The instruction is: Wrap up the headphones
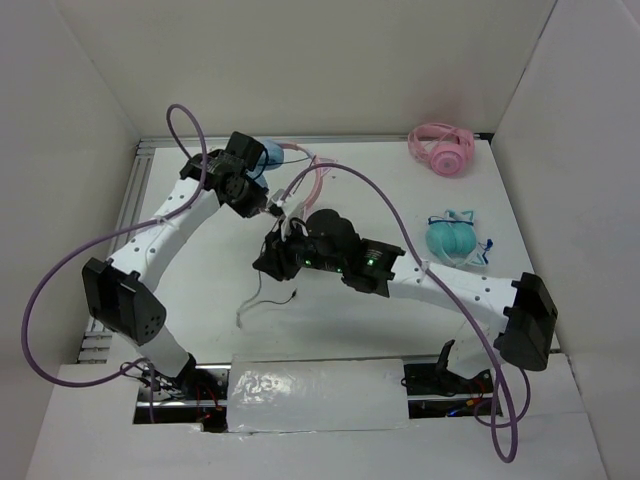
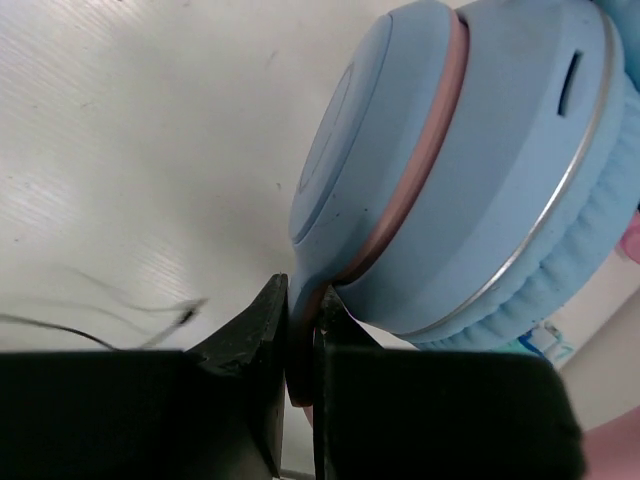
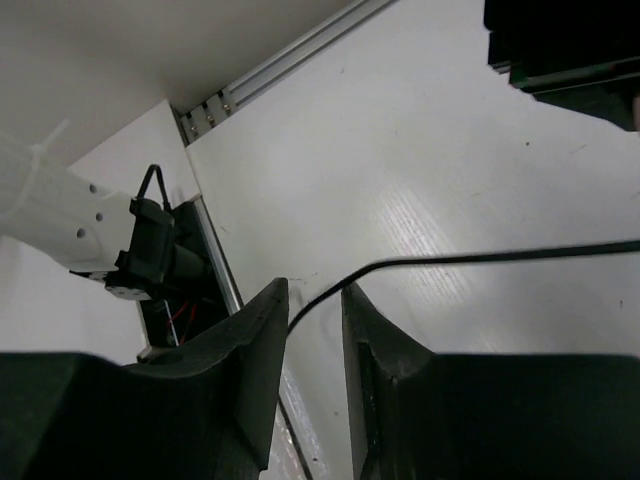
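**A:** What does the left gripper have?

**B:** Its jaws are pinched tight on the lower edge of one light-blue ear cup of the headphones, right where a pink strip shows. The cup rises from the fingertips, with the white table behind it.

**A:** And the right gripper?

**B:** Its jaws are parted by a narrow gap. The thin black cable runs in from the right and dips into that gap. The gap is wider than the cable, and I can't tell whether either finger touches it.

**A:** How does it look from above?

**B:** Both wrists meet toward the back-middle of the table, with the blue cup and pink headband beside them. A loose cable end trails toward the near edge. The all-pink headphones lie at the back right and a teal pair on the right, both well apart from the grippers.
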`<state>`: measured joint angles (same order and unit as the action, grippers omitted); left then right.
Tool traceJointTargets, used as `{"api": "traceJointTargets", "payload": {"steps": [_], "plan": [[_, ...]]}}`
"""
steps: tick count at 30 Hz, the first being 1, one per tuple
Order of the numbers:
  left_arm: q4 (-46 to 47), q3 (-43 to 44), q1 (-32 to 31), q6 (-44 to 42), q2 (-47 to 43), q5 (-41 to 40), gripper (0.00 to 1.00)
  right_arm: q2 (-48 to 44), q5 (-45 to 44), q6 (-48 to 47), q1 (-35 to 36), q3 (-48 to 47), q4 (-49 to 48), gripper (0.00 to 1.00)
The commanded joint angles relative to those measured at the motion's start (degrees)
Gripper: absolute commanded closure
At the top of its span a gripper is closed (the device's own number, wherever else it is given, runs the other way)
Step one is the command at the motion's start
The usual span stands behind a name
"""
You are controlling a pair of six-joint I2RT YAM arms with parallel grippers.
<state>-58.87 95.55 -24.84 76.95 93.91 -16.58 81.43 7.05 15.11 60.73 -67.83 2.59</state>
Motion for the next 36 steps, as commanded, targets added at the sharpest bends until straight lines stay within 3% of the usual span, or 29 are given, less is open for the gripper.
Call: {"api": "traceJointTargets", "payload": {"steps": [1,4,11,17,19,20,24,29,31,36], "plan": [[9.21,-0.01,-0.47,1.11,-6.18,2.43,1.00,-1.36,4.46,-1.05,0.35,2.88,-11.45,0.64],[10.44,-0.45,-0.73,0.40,-8.38,2.60,1.00,-0.75,5.87,-2.55,0.27,8.31,-16.38,0.67],[16.59,-2.99,-0.74,-4.51,-14.54,5.06,1.00,1.80,3.87,-2.90,-0.88,18.43,-32.70,0.58],[19.93,-4.14,-0.91,-6.63,-18.32,6.64,1.00,2.24,-6.86,-0.88,-0.88,31.17,-54.93,0.30],[20.81,-4.75,-0.91,-6.63,-19.37,7.35,1.00,4.17,-11.78,-0.26,-1.05,33.38,-58.56,0.03],[21.08,-5.02,-1.00,-6.90,-20.16,7.52,1.00,5.05,-12.40,0.09,-1.14,33.38,-60.58,0.00],[21.87,-5.81,-1.26,-6.81,-21.40,7.79,1.00,12.15,-10.47,0.27,-0.71,30.92,-66.12,0.00],[20.81,-4.41,-1.35,-7.42,-22.10,7.97,1.00,20.07,-18.46,-0.09,0.44,27.59,-68.25,0.00],[21.51,-4.84,-1.44,-8.65,-22.89,8.40,1.00,21.40,-21.10,-0.17,0.36,27.32,-68.24,0.00],[22.75,-3.97,-1.44,-11.03,-24.12,9.11,1.00,18.60,-17.34,-1.23,0.70,30.82,-67.98,0.00]]}}
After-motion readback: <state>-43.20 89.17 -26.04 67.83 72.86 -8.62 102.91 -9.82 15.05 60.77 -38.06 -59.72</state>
